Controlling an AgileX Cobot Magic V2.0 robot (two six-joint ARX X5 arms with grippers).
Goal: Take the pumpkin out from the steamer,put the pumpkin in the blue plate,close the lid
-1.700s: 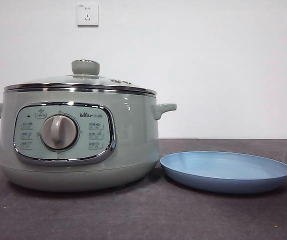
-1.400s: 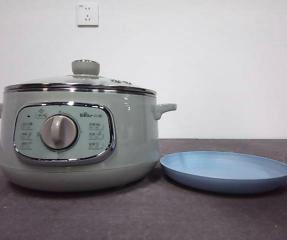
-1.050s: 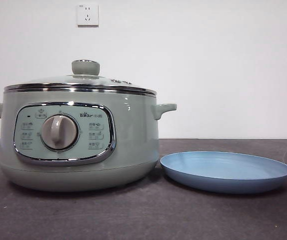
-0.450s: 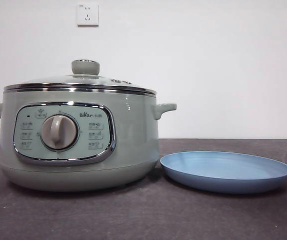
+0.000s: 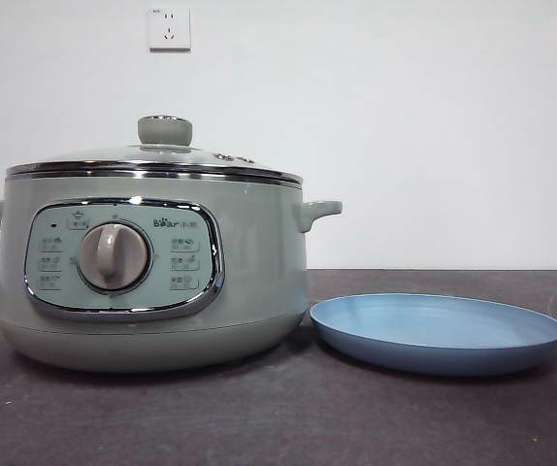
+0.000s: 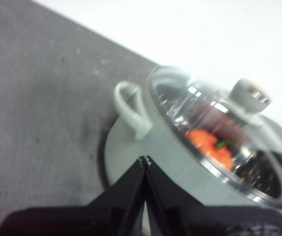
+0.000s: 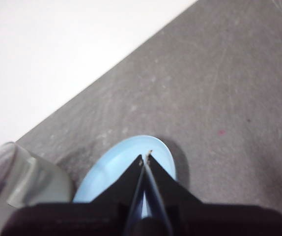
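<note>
The left end effector [image 6: 145,160] has two matte black jaws tapering to thin pointed tips above a broad black base; the right end effector [image 7: 145,156] is the same black wedge shape

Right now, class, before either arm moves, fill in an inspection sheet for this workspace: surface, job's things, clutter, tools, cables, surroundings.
Surface: dark grey table, faint scuffs.
Steamer: upright on the table, control panel facing the front camera.
Lid: seated on the steamer's rim.
Pumpkin: orange, inside the steamer, seen through the glass lid.
Blue plate: beside the steamer, nothing on it.
Clutter: nothing seen.
Left tool: jaws together, holding nothing, short of the steamer.
Right tool: jaws together, holding nothing, short of the blue plate.
Cables: nothing seen.
Surroundings: white wall with two sockets.
</note>
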